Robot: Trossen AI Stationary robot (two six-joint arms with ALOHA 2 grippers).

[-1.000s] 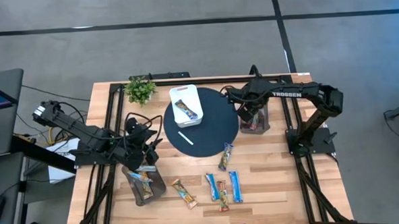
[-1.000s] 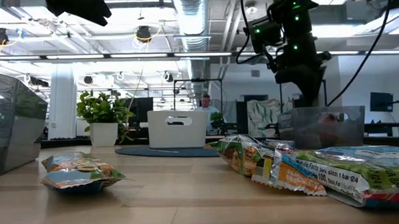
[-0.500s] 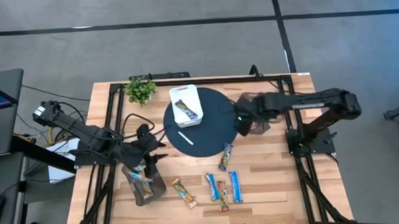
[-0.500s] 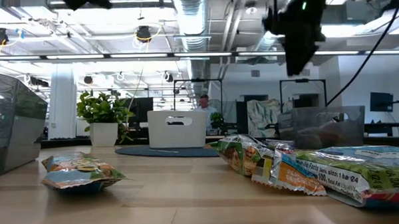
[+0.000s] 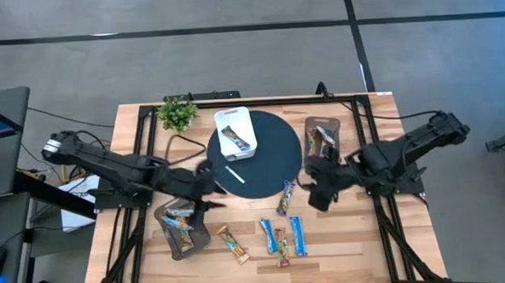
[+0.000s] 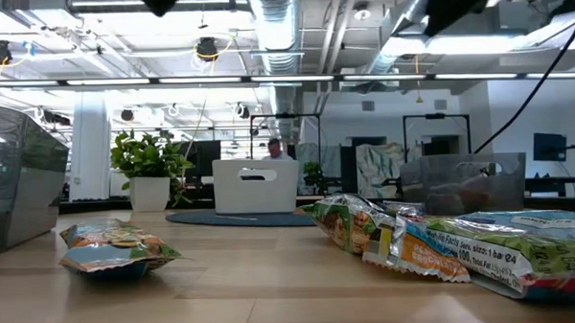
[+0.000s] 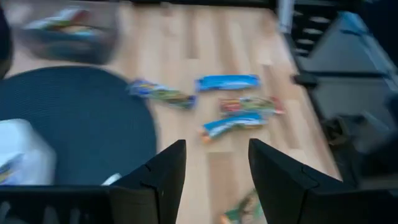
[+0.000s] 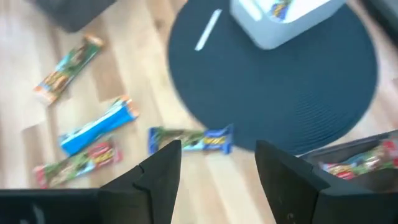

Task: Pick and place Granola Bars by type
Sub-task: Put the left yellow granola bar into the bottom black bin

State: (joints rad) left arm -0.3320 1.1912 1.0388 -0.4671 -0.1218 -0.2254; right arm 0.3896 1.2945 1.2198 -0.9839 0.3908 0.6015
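Several loose granola bars lie flat on the wood near the table's near edge: a green-and-blue one, a tan one, two blue ones and a red-green one. My left gripper is open above the dark mat's left rim. My right gripper is open above the wood, just right of the green-and-blue bar. Neither touches anything.
A grey tray holding bars sits near left, another grey tray with bars at right. On the round dark mat stand a white tray with one bar and a white stick. A plant is at the far left.
My right gripper has risen from over the right grey tray and swung toward the near edge, ending beside the loose bars. My left gripper has moved from above the left grey tray toward the table's right, up to the mat's rim. No bar has moved.
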